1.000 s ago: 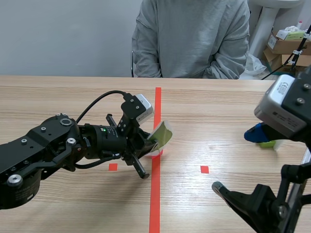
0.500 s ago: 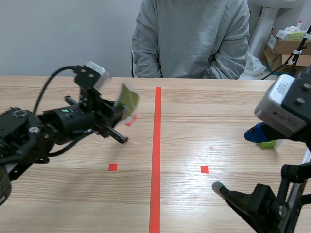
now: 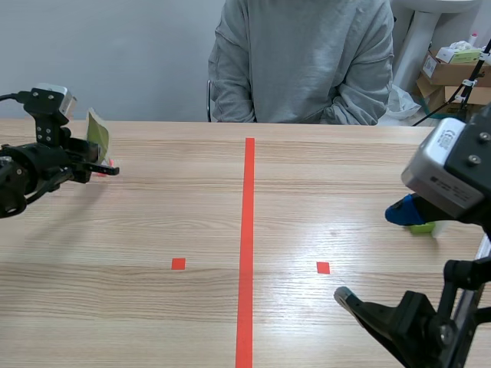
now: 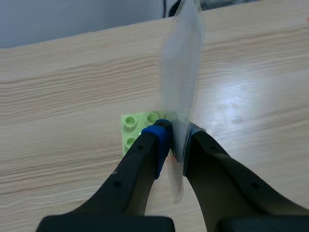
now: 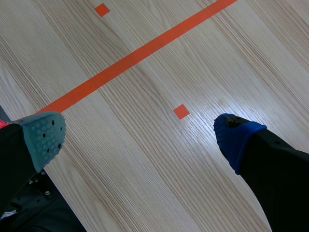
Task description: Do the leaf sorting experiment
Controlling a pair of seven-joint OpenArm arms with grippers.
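Leaf (image 4: 181, 72) pinched upright in closed left hand (image 4: 174, 140), brick (image 4: 131, 126) just ahead on surface (image 4: 58, 96); right hand (image 5: 145, 133) spread wide, empty.

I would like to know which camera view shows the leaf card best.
The scene view: it shows the green face of the leaf card, held upright. The left wrist view catches it nearly edge-on, a pale sheet pinched in the left claw. The right wrist view lacks it.
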